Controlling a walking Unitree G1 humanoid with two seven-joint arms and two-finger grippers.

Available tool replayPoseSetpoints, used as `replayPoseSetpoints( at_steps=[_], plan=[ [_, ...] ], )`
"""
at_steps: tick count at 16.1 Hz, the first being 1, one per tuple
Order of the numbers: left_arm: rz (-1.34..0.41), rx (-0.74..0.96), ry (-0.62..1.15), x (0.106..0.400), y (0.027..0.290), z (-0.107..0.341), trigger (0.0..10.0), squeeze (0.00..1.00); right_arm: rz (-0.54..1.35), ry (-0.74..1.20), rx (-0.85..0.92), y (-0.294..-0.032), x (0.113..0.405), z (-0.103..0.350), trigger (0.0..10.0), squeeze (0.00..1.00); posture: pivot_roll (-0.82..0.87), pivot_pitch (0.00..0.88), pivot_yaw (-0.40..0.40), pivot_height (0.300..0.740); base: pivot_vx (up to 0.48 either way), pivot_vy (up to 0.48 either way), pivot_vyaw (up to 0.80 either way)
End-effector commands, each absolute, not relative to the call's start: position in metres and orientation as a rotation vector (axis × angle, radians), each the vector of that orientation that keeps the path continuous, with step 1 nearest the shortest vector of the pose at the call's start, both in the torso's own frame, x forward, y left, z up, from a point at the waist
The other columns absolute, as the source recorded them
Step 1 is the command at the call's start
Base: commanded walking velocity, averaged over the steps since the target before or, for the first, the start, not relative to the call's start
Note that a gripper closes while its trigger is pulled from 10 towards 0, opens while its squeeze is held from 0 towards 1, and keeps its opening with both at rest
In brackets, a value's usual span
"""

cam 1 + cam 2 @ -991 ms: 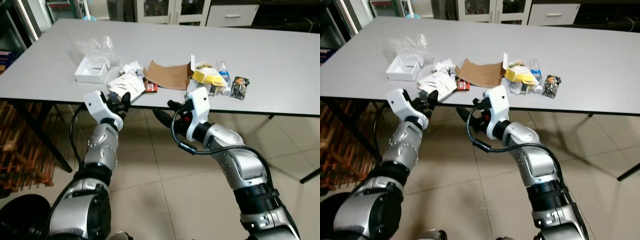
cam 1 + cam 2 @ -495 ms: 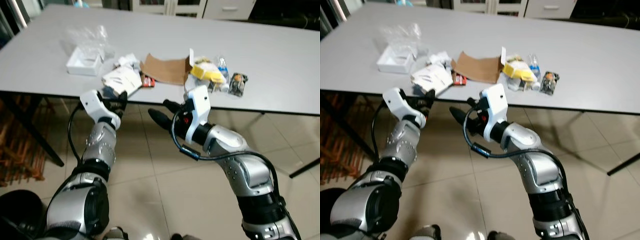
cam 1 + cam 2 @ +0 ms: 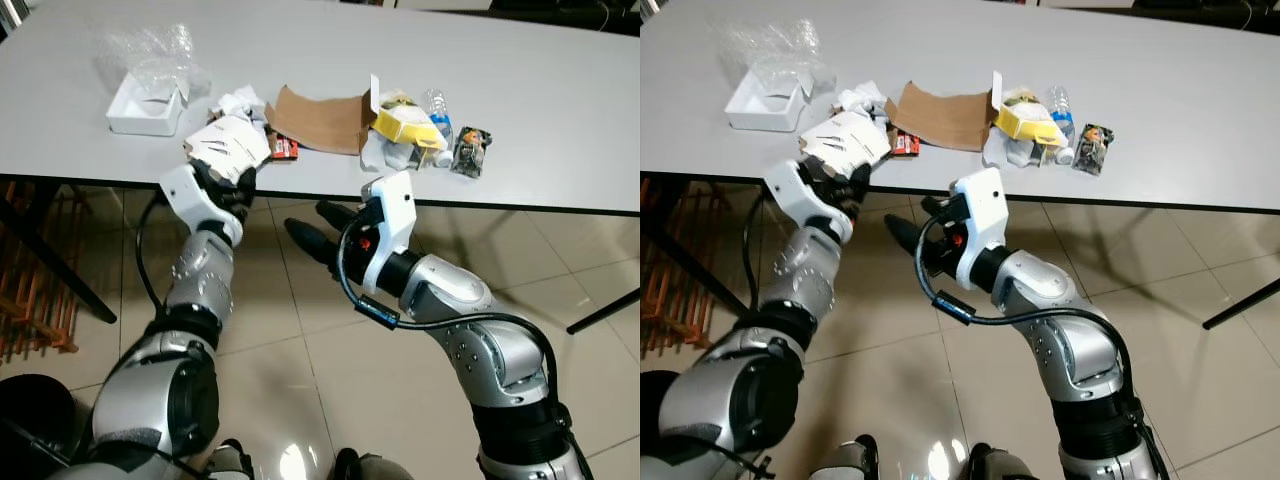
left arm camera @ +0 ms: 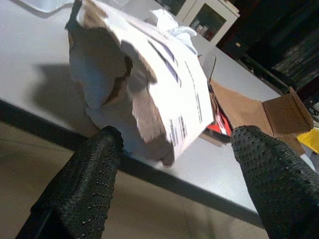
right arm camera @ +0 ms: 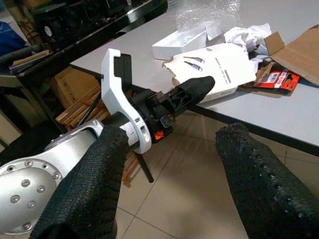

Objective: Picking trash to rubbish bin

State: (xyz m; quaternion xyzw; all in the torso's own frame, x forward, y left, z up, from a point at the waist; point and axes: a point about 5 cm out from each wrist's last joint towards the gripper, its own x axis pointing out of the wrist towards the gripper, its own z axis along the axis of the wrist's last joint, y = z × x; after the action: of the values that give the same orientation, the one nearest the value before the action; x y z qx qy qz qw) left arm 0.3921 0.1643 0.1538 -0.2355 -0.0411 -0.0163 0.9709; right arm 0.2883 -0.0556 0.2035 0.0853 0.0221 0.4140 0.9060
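On the wide grey counter we see a flattened brown cardboard sheet, then a shallow white rectangular tray with crumpled clear plastic wrap bunched at its far end. At the near edge lies a torn white printed carton, its long axis along the edge. Our left end effector gapes wide around it, ungripped; our right end effector hangs open above counter height.

left gripper fingers were spread wide at the table edge, a torn white carton between them. brown cardboard and a red wrapper lay behind it.
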Motion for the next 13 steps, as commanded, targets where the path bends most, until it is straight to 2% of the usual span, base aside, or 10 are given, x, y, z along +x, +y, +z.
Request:
replayPoseSetpoints(
  at_steps=[1, 13],
  plan=[
    [-0.049, -0.461, -0.067, 0.393, 0.160, 0.154, 10.0, 0.00, 0.844, 0.051, 0.195, -0.057, 0.282, 0.204, 10.0, 0.00, -0.12, 0.230, -0.076, 0.740, 0.000, 0.000, 0.00],
    [-0.061, -0.448, -0.107, 0.406, 0.142, 0.183, 10.0, 0.00, 0.800, 0.086, 0.256, -0.058, 0.261, 0.197, 10.0, 0.00, -0.17, 0.251, -0.065, 0.740, 0.000, 0.000, 0.00]
  ],
)
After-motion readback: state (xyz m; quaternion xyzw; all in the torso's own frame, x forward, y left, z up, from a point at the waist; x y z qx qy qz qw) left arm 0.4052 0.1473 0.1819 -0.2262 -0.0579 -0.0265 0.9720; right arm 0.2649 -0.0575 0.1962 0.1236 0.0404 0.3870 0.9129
